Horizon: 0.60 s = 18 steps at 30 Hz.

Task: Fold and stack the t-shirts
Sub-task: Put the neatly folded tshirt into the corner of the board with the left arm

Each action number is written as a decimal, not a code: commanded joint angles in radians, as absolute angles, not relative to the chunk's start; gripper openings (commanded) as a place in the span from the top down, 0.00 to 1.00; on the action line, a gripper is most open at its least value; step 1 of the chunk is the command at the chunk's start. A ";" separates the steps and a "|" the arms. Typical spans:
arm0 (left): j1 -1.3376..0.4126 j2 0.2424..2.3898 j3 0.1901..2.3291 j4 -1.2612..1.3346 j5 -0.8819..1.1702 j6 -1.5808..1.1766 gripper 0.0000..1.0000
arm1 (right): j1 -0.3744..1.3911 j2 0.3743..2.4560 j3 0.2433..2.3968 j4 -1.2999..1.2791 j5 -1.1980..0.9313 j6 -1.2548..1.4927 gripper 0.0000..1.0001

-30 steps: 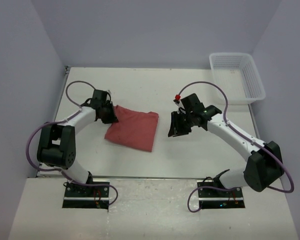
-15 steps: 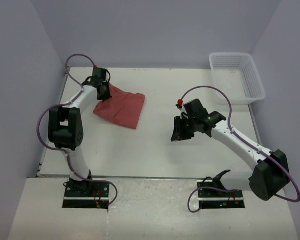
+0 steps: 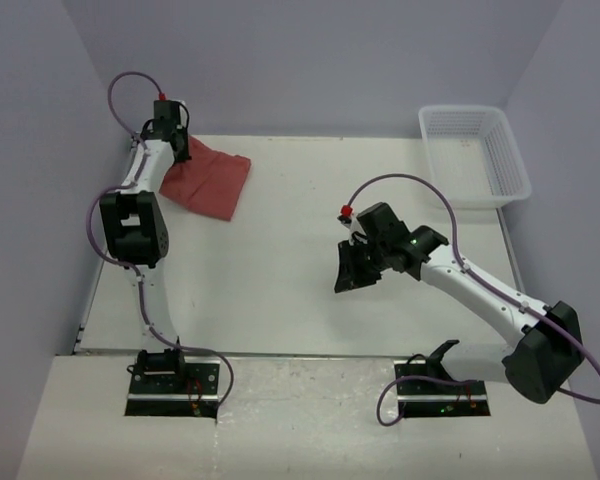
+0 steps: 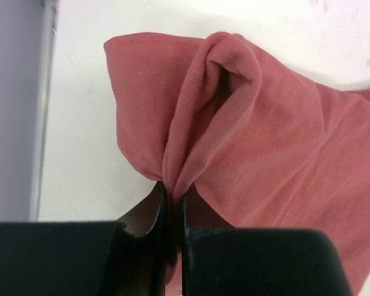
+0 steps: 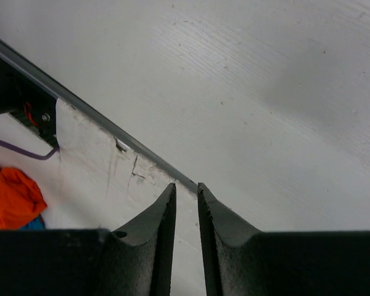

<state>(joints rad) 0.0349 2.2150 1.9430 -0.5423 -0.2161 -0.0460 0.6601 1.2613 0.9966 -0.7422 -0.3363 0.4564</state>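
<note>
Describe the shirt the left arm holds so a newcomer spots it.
At the white table's far left corner lies a brick-red cloth t-shirt, one edge pinched in the left tool. It is the table's only cloth; the white mesh basket sits far right.

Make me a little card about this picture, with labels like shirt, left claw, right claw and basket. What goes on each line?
t-shirt: red, folded over, lying at the table's far left corner
left gripper: shut on a bunched edge of the t-shirt
right gripper: above the middle of the table, jaws a narrow gap apart, holding nothing
basket: white mesh, at the far right corner
table: white
</note>
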 commanded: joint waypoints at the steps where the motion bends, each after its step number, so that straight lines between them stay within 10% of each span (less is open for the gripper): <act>1: 0.104 2.264 2.144 -0.561 -0.178 0.051 1.00 | 0.673 1.270 1.051 -0.750 -0.374 0.436 0.78; 18: 0.173 2.529 2.399 -0.526 -0.126 0.100 1.00 | 0.706 1.206 1.092 -0.830 -0.365 0.448 0.80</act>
